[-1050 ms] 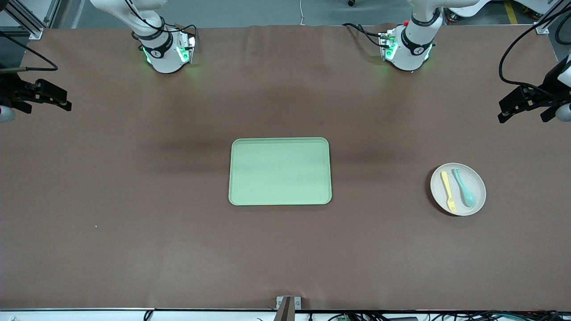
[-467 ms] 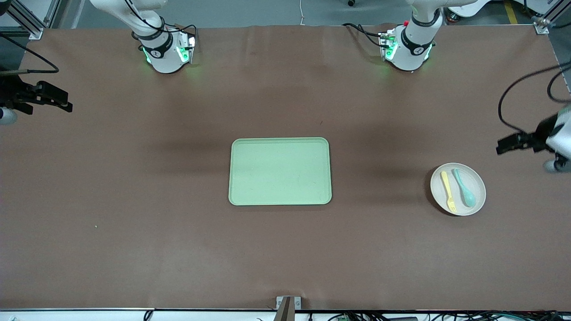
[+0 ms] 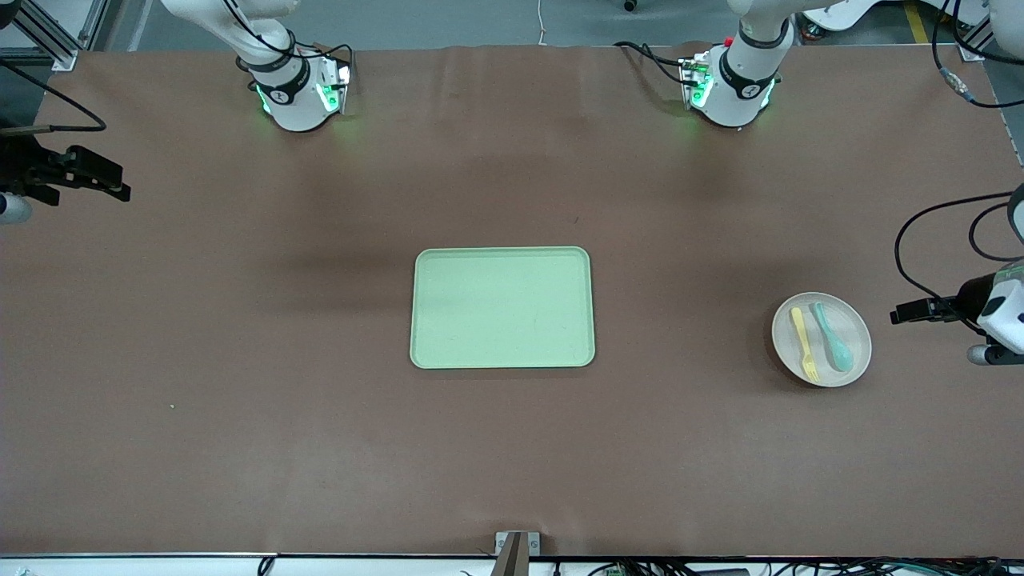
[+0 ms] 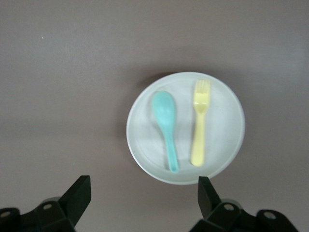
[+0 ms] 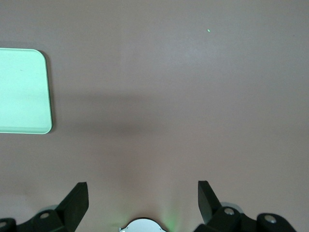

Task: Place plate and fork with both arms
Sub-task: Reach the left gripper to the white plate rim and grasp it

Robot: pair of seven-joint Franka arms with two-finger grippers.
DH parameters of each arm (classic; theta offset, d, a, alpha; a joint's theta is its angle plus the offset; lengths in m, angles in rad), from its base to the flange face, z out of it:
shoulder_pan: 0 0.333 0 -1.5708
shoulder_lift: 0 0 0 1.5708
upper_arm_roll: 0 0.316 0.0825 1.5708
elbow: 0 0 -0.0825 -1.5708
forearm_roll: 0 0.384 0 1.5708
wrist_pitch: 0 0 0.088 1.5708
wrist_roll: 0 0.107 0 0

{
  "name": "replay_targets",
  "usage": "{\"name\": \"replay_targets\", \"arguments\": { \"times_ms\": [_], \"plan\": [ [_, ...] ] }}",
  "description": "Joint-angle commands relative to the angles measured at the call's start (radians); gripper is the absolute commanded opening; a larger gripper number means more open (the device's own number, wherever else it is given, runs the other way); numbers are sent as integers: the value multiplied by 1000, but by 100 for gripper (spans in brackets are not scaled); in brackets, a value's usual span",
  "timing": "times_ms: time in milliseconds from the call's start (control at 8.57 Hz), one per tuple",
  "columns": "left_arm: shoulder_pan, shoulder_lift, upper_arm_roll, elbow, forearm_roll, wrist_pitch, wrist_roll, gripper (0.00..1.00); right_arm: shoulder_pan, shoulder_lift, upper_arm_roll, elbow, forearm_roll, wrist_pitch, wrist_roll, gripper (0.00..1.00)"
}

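The pale plate (image 3: 858,346) lies on the brown table toward the left arm's end. On it lie the yellow fork (image 3: 804,344) and a teal spoon (image 3: 834,339), side by side. My left gripper (image 3: 908,312) is open and empty, over the table beside the plate. In the left wrist view the plate (image 4: 227,121), fork (image 4: 199,123) and spoon (image 4: 166,126) lie just past my open left gripper (image 4: 145,186). My right gripper (image 3: 112,182) waits open and empty over the right arm's end of the table, and also shows in the right wrist view (image 5: 143,188).
A light green rectangular tray (image 3: 502,307) lies at the table's middle; its corner shows in the right wrist view (image 5: 24,92). Both arm bases (image 3: 296,92) stand along the table's edge farthest from the front camera. A black cable (image 3: 920,240) loops above the left gripper.
The left gripper has swung toward the front camera's side and now sits beside the plate. The right arm, plate, fork and tray have not moved.
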Motion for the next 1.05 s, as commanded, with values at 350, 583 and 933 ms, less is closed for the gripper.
{"name": "replay_targets", "arguments": {
  "times_ms": [350, 583, 933],
  "plan": [
    [81, 194, -7, 18, -170, 82, 193, 62, 6, -7, 2, -13, -13, 6, 13, 100],
    [101, 218, -10, 7, -172, 106, 210, 51, 6, -3, 2, -13, -13, 6, 13, 100],
    [103, 235, -12, 1, -174, 125, 224, 36, 7, -1, 2, -14, -13, 6, 13, 100]
  ]
}}
